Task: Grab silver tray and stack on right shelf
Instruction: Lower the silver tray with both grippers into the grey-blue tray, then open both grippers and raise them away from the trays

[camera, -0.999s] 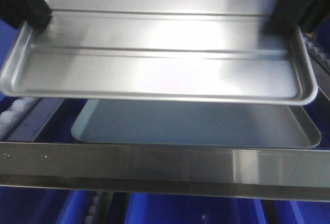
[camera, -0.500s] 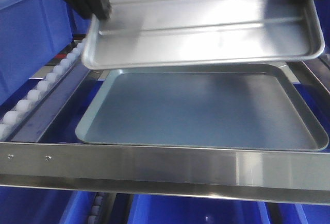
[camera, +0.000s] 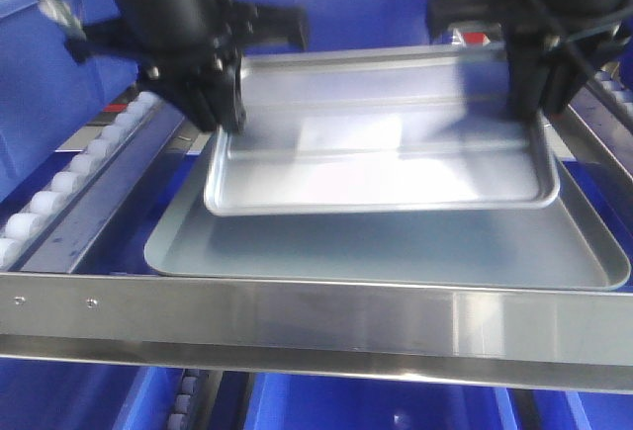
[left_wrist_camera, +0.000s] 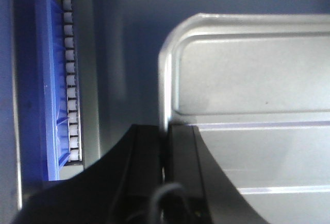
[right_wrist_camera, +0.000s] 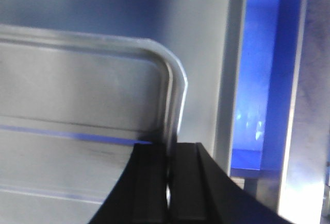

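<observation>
Our left fingers [left_wrist_camera: 147, 154] and right fingers [right_wrist_camera: 149, 170] pinch the opposite side rims of the silver tray [camera: 381, 158]. It is low over a duller grey tray [camera: 396, 252] on the right shelf [camera: 316, 316]; we cannot tell if the trays touch. White rollers [camera: 59, 188] line the shelf's side, with blue crates [camera: 49, 84] beyond.

Blue plastic crate [camera: 59, 94] at left with a ridged rim. Plain blue surface [camera: 366, 0] fills the back. Small red patch [camera: 479, 39] far back on the right, too blurred to identify. Blue bins [camera: 376, 405] on the level below, white rollers [camera: 181, 400] beside them. Bright diffuse light, blue cast.
</observation>
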You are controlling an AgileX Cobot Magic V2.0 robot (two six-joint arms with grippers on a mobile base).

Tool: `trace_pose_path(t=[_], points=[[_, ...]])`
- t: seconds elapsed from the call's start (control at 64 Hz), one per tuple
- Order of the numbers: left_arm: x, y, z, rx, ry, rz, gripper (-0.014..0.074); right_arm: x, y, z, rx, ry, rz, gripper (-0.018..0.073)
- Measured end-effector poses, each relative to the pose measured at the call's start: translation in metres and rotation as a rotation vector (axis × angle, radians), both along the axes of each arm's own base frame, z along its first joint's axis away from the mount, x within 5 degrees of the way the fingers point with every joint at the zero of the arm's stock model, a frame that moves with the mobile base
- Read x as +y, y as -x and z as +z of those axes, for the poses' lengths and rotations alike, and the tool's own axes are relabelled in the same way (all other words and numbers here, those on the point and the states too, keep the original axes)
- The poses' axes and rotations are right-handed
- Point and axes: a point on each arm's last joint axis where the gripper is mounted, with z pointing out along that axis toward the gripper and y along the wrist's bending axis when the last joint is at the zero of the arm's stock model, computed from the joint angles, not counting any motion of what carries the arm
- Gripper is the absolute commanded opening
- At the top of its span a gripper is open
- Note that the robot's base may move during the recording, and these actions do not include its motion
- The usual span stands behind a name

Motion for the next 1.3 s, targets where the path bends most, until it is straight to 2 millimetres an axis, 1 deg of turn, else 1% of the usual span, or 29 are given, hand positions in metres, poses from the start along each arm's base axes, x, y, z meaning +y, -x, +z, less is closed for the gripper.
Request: trace_pose_path(t=[0.094,0.156,0.187,0.265,0.312,0.344,0.359,0.39,0.453,0.531,0.703,0.781,0.812,0.828,0.843,0.859,0.874,0.921,0.937,0.953,0.968,0.999,1.062,1.124,1.171,1.234,1.249,1.28,1.296], points=[[-0.003,-0.005,-0.011,0.006,-0.018,-0.019,-0.0090,0.002,-0.004,-0.009,0.023,0.010,-0.002,0.0062],[-0.003,-0.008,-0.017,0.010,-0.025,-0.023,-0.0048,0.003,-0.005,-0.013,0.033,0.015,-0.003,0.0088],[-0.004,-0.008,-0.019,0.010,-0.028,-0.029,-0.0003,0.003,-0.006,-0.014,0.035,0.015,-0.004,0.0116],[-0.004,-0.010,-0.022,0.012,-0.042,-0.040,0.0121,0.004,-0.007,-0.014,0.027,0.012,0.002,0.0225],[-0.004,-0.010,-0.023,0.009,-0.053,-0.047,0.0216,0.004,-0.007,-0.013,0.022,0.016,0.007,0.0325],[-0.004,-0.011,-0.024,0.007,-0.061,-0.054,0.0254,0.003,-0.007,-0.013,0.021,0.025,0.011,0.0385],[-0.003,-0.011,-0.024,0.007,-0.066,-0.056,0.0277,0.003,-0.007,-0.013,0.020,0.028,0.013,0.0400],[-0.002,-0.011,-0.023,0.004,-0.071,-0.057,0.0328,0.002,-0.008,-0.013,0.020,0.036,0.011,0.0470],[-0.002,-0.013,-0.021,-0.005,-0.076,-0.058,0.0391,0.000,-0.008,-0.013,0.022,0.049,0.010,0.0569],[-0.003,-0.014,-0.017,-0.013,-0.076,-0.058,0.0414,-0.001,-0.008,-0.013,0.027,0.058,0.009,0.0617],[-0.003,-0.018,-0.001,-0.007,-0.085,-0.036,0.0414,-0.003,-0.006,-0.013,0.047,0.073,-0.002,0.0611],[-0.001,-0.017,0.005,0.009,-0.095,-0.023,0.0413,-0.005,-0.004,-0.009,0.041,0.072,-0.004,0.0574],[0.000,-0.016,0.009,0.011,-0.100,-0.022,0.0412,-0.006,-0.002,-0.004,0.033,0.070,-0.002,0.0542],[0.001,-0.015,0.011,0.014,-0.102,-0.022,0.0412,-0.007,-0.001,-0.002,0.027,0.067,-0.002,0.0512],[0.001,-0.014,0.013,0.016,-0.104,-0.022,0.0409,-0.007,0.000,0.000,0.022,0.067,0.001,0.0501],[0.002,-0.012,0.015,0.017,-0.107,-0.024,0.0407,-0.008,0.002,0.003,0.017,0.066,0.001,0.0465],[0.004,-0.011,0.018,0.018,-0.113,-0.028,0.0404,-0.009,0.003,0.006,0.012,0.062,0.002,0.0452],[0.007,-0.007,0.024,0.021,-0.117,-0.034,0.0384,-0.011,0.008,0.016,-0.014,0.053,0.012,0.0349],[0.008,-0.005,0.028,0.018,-0.121,-0.040,0.0376,-0.012,0.010,0.020,-0.022,0.051,0.015,0.0301],[0.010,-0.003,0.031,0.018,-0.123,-0.044,0.0367,-0.013,0.012,0.023,-0.030,0.046,0.017,0.0285],[0.011,-0.001,0.034,0.015,-0.125,-0.047,0.0351,-0.014,0.014,0.026,-0.037,0.043,0.019,0.0236],[0.014,0.005,0.041,0.003,-0.124,-0.059,0.0328,-0.016,0.019,0.035,-0.059,0.033,0.024,0.0172],[0.021,0.016,0.049,-0.008,-0.123,-0.070,0.0265,-0.018,0.028,0.049,-0.099,0.021,0.044,0.0037],[0.031,0.032,0.058,-0.031,-0.100,-0.085,0.0197,-0.024,0.040,0.062,-0.137,0.006,0.050,0.0064],[0.037,0.044,0.057,-0.035,-0.089,-0.100,0.0130,-0.029,0.051,0.069,-0.165,-0.005,0.057,0.0059],[0.045,0.062,0.061,-0.060,-0.063,-0.130,0.0036,-0.036,0.064,0.072,-0.188,-0.012,0.065,0.0049],[0.048,0.067,0.057,-0.056,-0.062,-0.136,0.0004,-0.038,0.067,0.072,-0.193,-0.013,0.068,0.0049],[0.053,0.077,0.060,-0.075,-0.048,-0.147,-0.0039,-0.042,0.075,0.071,-0.203,-0.017,0.074,0.0049],[0.056,0.082,0.056,-0.072,-0.050,-0.156,-0.0061,-0.043,0.078,0.071,-0.207,-0.017,0.079,0.0049]])
